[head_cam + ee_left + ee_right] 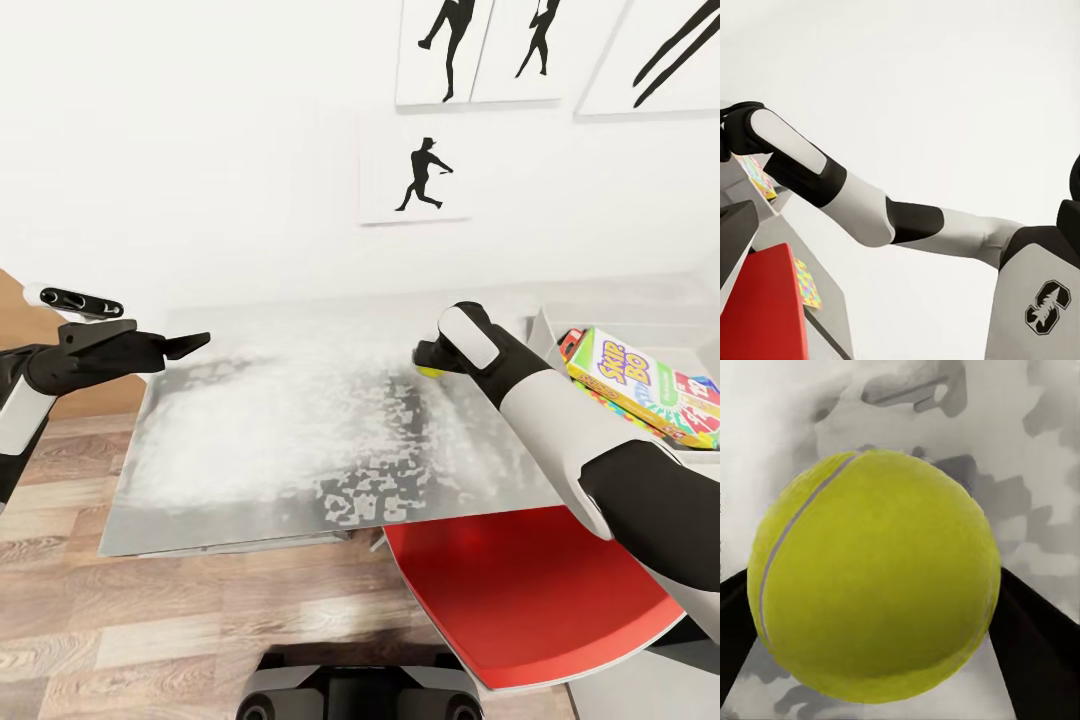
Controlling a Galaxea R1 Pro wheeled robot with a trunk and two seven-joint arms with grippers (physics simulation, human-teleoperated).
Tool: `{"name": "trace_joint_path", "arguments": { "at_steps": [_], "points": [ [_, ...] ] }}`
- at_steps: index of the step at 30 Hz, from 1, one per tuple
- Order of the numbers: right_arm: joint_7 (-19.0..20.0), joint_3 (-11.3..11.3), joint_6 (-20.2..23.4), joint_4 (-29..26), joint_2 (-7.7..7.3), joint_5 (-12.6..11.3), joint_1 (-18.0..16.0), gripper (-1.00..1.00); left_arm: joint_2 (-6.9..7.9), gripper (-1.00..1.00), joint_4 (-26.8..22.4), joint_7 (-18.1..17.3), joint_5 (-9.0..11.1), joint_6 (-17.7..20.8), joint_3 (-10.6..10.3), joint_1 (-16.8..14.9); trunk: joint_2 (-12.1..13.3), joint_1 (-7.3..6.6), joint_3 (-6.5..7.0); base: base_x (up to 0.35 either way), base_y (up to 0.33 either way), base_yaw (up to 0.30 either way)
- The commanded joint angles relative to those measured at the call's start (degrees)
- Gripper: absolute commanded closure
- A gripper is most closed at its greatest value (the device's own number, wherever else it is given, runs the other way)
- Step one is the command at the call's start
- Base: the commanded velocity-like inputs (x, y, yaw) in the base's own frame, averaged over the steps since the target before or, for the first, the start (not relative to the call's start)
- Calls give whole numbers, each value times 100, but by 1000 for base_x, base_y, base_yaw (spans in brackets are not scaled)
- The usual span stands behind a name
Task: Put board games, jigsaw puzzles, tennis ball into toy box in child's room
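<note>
We note the grey worktop (300, 440), toy box (548, 330) at its right end holding a board game (640, 385). Right pincer (432, 362) grips the tennis ball (874, 574) above the worktop. Left pincer (185, 345) hovers, seemingly narrow.

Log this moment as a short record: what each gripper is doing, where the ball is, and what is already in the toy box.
right gripper: shut on the tennis ball, above the table
left gripper: holding nothing, over the table's left side; whether open or shut is unclear
toy box: at the table's right end, a Skip-Bo game lying in it
chair: red, at the table's near edge
</note>
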Motion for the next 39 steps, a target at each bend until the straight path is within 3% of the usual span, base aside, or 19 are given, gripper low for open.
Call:
{"name": "trace_joint_path", "arguments": {
  "at_steps": [1, 17, 30, 39],
  "points": [
    [-56, 33, -8, -4, -4, -71, -7, 100, 7, -100, 1, -28, 8, 61, -17, -6, -10, 3, -8, 0, 0, 0],
    [-58, 25, -23, -13, -14, -83, 2, 100, 7, -100, 9, -26, -14, 61, -31, -5, -10, 3, -5, 0, 0, 0],
    [-67, 13, -16, -28, -11, -97, -16, 100, 7, -100, 9, -26, -11, 61, -26, 9, -10, 3, 103, 0, 0, 0],
    [-129, -200, 234, -873, -61, -92, -23, 100, 7, -100, 9, -26, -27, 61, -28, 19, -10, 3, 187, -6, 0, 0]
  ]
}}
